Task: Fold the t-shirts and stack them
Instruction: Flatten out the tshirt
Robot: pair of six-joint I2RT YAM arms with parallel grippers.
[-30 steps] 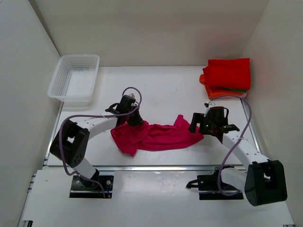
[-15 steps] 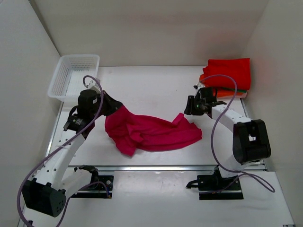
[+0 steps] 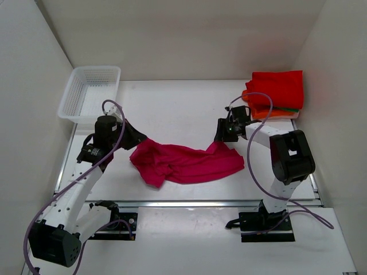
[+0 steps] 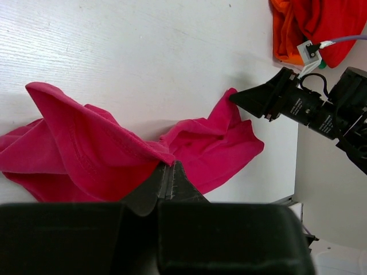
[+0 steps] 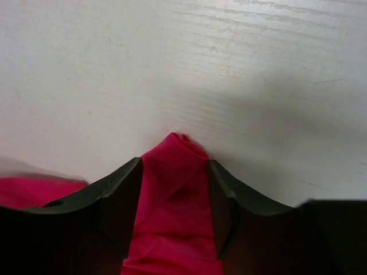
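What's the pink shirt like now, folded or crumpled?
Crumpled: the pink shirt lies bunched and wrinkled, held by the left gripper, with the right gripper closing on a corner.

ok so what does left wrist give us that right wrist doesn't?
Left wrist only: the left pincer shut on a fold of the pink t-shirt, that shirt's whole crumpled span, and the red and orange stack. Right wrist only: a close look at the cloth bunched between the fingers of the right pincer. Both: the pink t-shirt, the right pincer closing on its corner, the white table.
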